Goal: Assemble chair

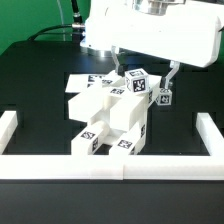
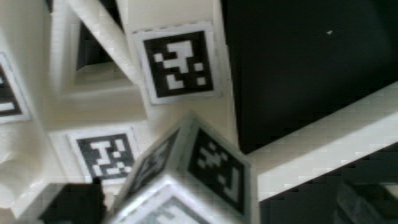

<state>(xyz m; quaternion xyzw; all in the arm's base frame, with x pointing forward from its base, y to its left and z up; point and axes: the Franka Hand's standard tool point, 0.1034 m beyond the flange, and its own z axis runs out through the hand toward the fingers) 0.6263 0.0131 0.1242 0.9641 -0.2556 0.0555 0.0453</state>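
Observation:
The chair (image 1: 112,118) stands mid-table as a cluster of joined white blocks with black-and-white tags. Its topmost tagged block (image 1: 137,80) rises between my fingers, and a smaller tagged piece (image 1: 163,96) sticks out on the exterior view's right. My gripper (image 1: 147,74) hangs over that top block, open, with one finger on each side and a gap to the block on both. In the wrist view the same tagged corner (image 2: 199,165) fills the space between the dark fingertips (image 2: 63,205), with a tagged white frame bar (image 2: 175,62) beyond it. Nothing is held.
A white rail (image 1: 110,166) edges the black table along the front, with side bars running back along the table on the exterior view's left (image 1: 8,125) and right (image 1: 208,130). The marker board (image 1: 88,80) lies flat just behind the chair. Black cables run at the back left.

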